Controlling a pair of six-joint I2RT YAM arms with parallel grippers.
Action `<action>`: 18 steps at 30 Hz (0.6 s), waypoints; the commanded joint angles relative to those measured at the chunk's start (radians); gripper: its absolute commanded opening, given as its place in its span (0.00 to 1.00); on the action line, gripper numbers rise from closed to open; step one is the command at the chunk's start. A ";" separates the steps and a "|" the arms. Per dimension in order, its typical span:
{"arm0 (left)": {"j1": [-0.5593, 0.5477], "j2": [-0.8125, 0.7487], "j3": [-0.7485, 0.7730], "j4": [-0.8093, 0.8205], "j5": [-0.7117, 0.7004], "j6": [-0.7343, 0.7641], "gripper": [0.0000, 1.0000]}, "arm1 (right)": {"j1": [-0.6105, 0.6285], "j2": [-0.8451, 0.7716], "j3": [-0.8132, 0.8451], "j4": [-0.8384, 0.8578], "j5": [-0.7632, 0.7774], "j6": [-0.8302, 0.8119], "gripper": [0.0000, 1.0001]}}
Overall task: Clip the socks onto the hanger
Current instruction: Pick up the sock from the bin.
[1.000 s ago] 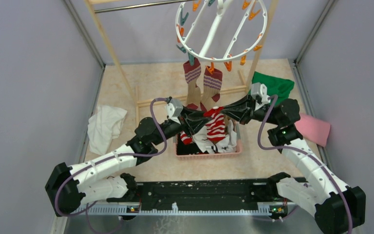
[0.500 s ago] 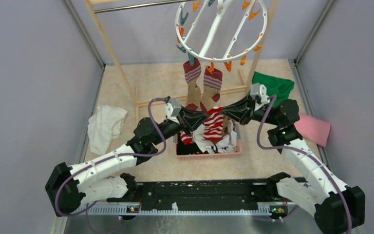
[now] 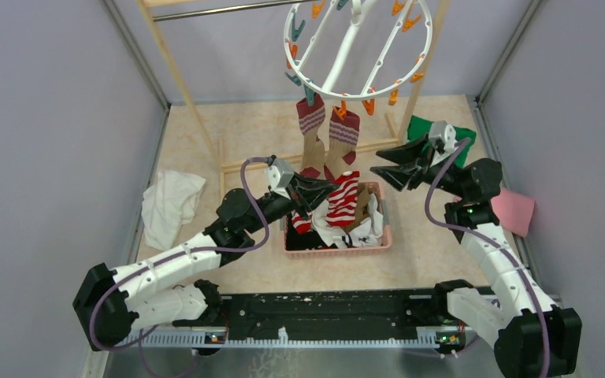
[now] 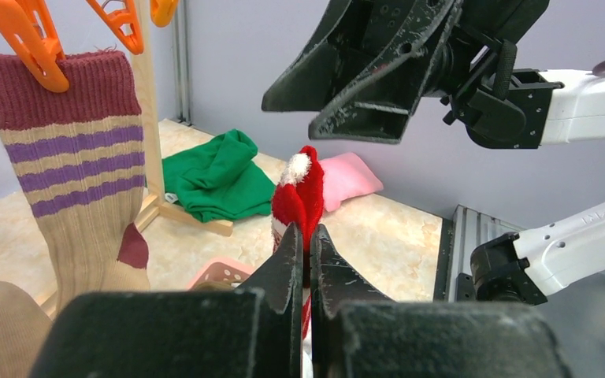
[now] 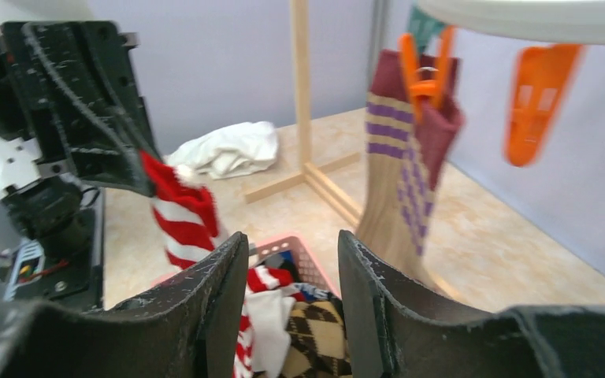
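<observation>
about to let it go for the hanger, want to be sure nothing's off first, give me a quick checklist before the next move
1. Left gripper holds the red-and-white striped sock: ok, jaws shut on its red end.
2. Right gripper is clear of that sock: ok, open and apart from it.
3. A free peg on the hanger: ok, an orange peg hangs empty.
4. Tan and maroon striped socks are pegged: ok, both hang from the ring.
5. Held sock's lower end is free of the pile in the pink basket: cannot tell.
6. Gripped end is the cuff: cannot tell.
</observation>
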 commanded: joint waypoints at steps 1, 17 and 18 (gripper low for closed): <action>0.006 -0.032 -0.003 0.024 -0.011 0.018 0.00 | -0.091 0.025 0.018 0.159 -0.018 0.087 0.46; 0.015 0.046 0.067 0.041 -0.035 0.072 0.00 | -0.095 0.099 0.004 0.370 -0.191 0.000 0.56; 0.015 0.060 0.075 0.045 -0.039 0.079 0.00 | -0.094 0.083 -0.011 0.364 -0.210 -0.003 0.59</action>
